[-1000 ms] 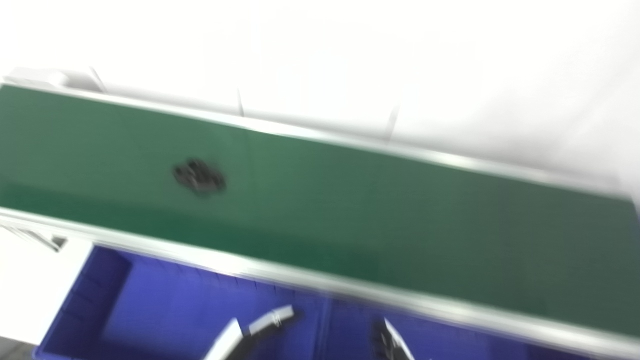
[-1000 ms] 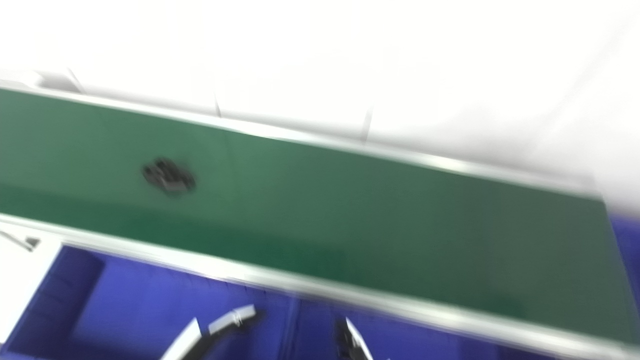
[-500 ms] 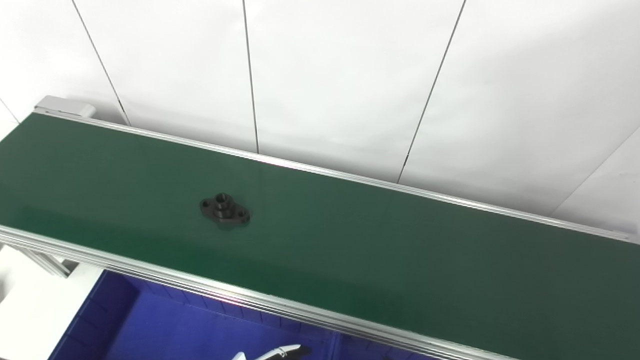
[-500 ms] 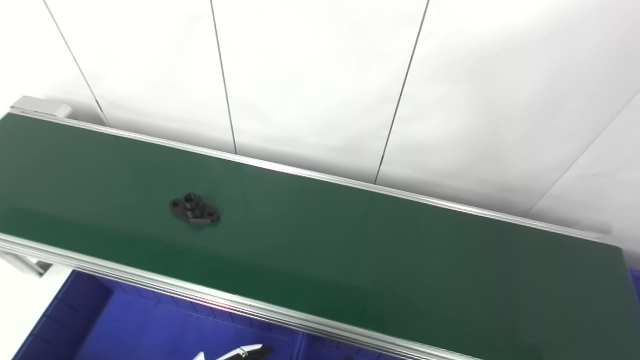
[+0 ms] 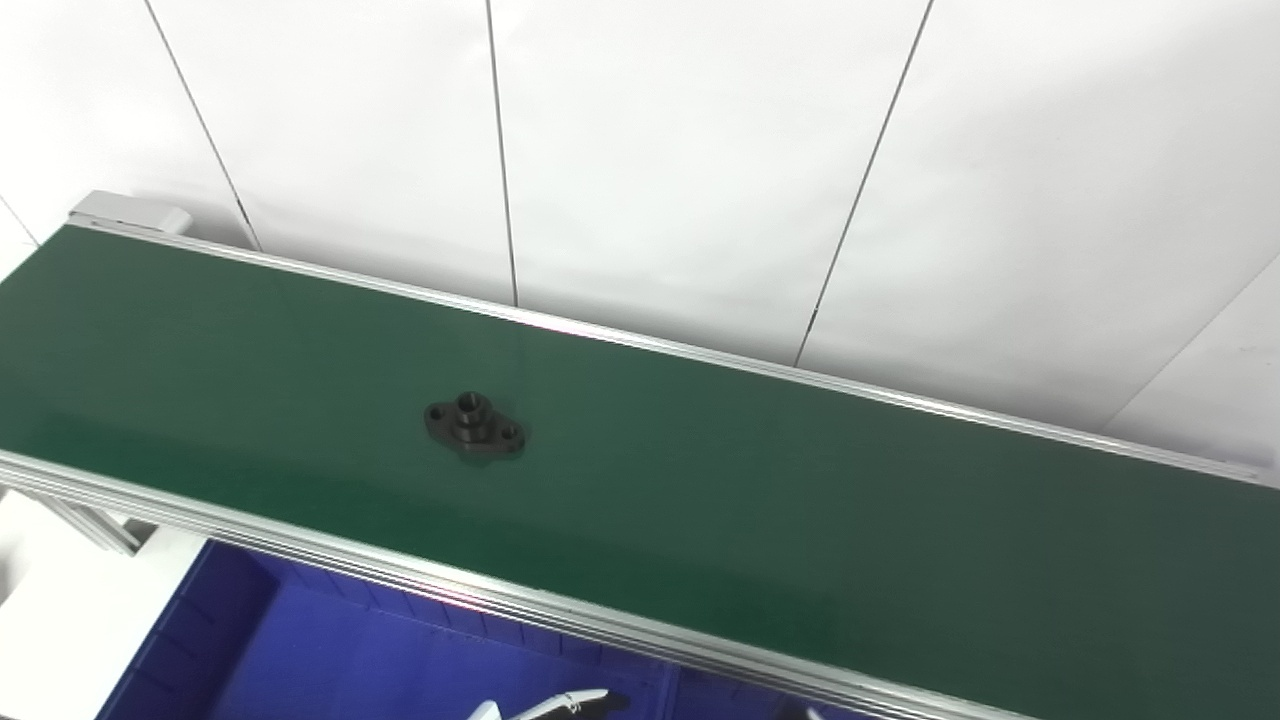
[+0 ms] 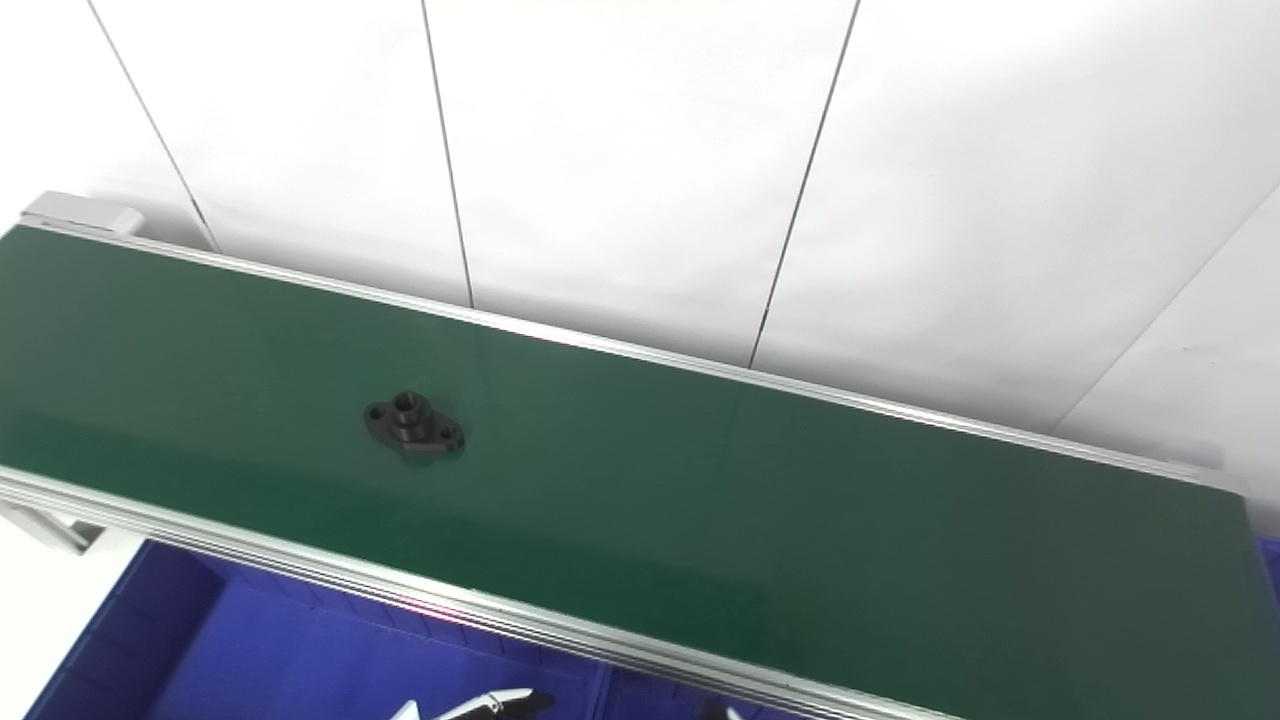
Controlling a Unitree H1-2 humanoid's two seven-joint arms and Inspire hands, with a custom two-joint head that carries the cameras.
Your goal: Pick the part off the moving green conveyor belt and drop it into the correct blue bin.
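Observation:
A black flanged part (image 5: 475, 427) with a raised hub and two bolt holes lies flat on the green conveyor belt (image 5: 800, 500), left of its middle; it also shows in the right eye view (image 6: 414, 428). Only a white and black fingertip of my left hand (image 5: 560, 702) shows at the bottom edge, over the blue bin (image 5: 300, 650) and well short of the part. A sliver of my right hand (image 6: 727, 712) shows at the bottom edge. Neither hand's grasp can be seen.
The belt runs from upper left to lower right between aluminium rails (image 5: 400, 575). A white panelled wall (image 5: 700, 150) stands behind it. A divider (image 5: 668, 692) splits the blue bin below the near rail. More blue shows at the far right (image 6: 1268, 560).
The camera tilted up and the blur cleared after the earliest frames. In the last half second the part rode the belt a little to the right. The hands barely moved.

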